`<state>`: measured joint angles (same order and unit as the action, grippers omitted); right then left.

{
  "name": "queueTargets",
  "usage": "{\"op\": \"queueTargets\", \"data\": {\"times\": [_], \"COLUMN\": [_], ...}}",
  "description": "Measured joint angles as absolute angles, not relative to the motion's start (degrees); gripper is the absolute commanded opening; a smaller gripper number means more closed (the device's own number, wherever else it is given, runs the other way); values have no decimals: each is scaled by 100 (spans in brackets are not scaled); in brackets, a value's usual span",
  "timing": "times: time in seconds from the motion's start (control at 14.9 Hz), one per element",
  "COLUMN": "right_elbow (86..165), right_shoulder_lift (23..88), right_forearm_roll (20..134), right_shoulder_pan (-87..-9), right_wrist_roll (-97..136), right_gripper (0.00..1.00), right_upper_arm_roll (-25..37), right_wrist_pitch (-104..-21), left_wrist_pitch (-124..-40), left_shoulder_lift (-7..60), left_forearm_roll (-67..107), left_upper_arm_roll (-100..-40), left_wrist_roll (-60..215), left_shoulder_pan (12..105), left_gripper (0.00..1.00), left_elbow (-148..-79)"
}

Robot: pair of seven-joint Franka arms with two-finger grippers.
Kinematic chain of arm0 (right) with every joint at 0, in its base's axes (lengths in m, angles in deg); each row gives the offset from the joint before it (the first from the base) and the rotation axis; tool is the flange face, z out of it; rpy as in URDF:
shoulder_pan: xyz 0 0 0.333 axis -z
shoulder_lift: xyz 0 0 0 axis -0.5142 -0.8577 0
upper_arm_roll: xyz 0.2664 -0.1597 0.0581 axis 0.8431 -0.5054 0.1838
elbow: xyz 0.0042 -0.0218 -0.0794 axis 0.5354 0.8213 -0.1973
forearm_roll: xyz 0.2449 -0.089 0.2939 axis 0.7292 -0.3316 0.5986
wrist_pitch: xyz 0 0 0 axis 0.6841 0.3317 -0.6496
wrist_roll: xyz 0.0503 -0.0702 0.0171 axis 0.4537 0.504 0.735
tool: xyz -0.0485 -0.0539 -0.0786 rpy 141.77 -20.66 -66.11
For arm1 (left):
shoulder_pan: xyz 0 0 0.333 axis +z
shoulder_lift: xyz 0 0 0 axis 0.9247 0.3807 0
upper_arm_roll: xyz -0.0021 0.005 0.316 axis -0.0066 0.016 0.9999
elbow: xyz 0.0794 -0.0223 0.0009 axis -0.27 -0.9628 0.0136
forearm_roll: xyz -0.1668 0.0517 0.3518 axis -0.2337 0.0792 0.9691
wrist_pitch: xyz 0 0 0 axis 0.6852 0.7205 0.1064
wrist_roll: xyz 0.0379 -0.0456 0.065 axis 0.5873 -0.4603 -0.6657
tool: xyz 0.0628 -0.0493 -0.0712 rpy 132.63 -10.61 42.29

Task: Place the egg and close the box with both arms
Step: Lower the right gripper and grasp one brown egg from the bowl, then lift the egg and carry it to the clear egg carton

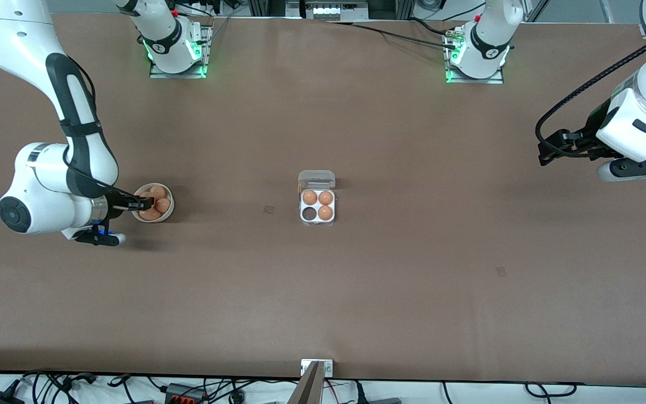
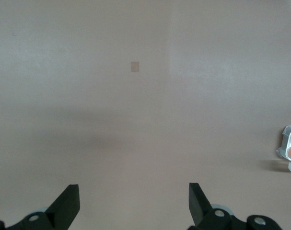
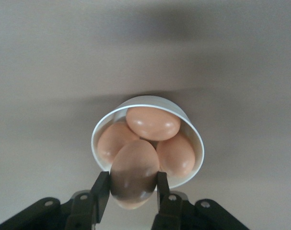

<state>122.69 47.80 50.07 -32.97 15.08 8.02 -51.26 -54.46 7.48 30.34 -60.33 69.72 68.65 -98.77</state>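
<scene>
Right wrist view alone shows right claw point(image 3: 134, 189) clamping egg point(image 3: 134, 172); left claw point(image 2: 134, 206) wide.

Open box point(image 1: 317, 205), 3 eggs inside

**Box mid-tabletop, bowl toward the right arm's end**

The box point(image 1: 317, 205) sits mid-tabletop point(image 1: 413, 280), lid open at 12 o'clock, eggs in three cells, the 7 o'clock cell empty. At its 9 o'clock, well apart, the bowl point(image 1: 167, 214) holds eggs; the right gripper point(image 1: 144, 206) clasps the egg point(image 3: 134, 171) there.
</scene>
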Motion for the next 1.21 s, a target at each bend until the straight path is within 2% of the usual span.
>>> {"op": "queueTargets", "data": {"times": [0.4, 0.67, 1.21], "right_elbow": [11728, 11648, 11652], "right_shoulder_lift": [4804, 4822, 4767], "right_forearm_roll": [5032, 5741, 6193], "right_shoulder_pan": [-3324, -3394, -4287], "right_wrist_roll": [2724, 3388, 3430], "right_gripper": [9, 9, 9], "right_upper_arm_roll": [950, 1302, 1440], "right_wrist_pitch": [-4919, -5161, -5840], "left_wrist_pitch": [-5446, -5446, -5446], "left_shoulder_lift": [748, 748, 748], "left_forearm_roll": [3034, 3034, 3034], "left_upper_arm_roll": [-6033, -6033, -6033], "left_wrist_roll": [6972, 6972, 6972], "left_shoulder_pan": [6866, 6866, 6868], "left_gripper": [100, 100, 100], "left_elbow": [-9877, -9877, -9877]}}
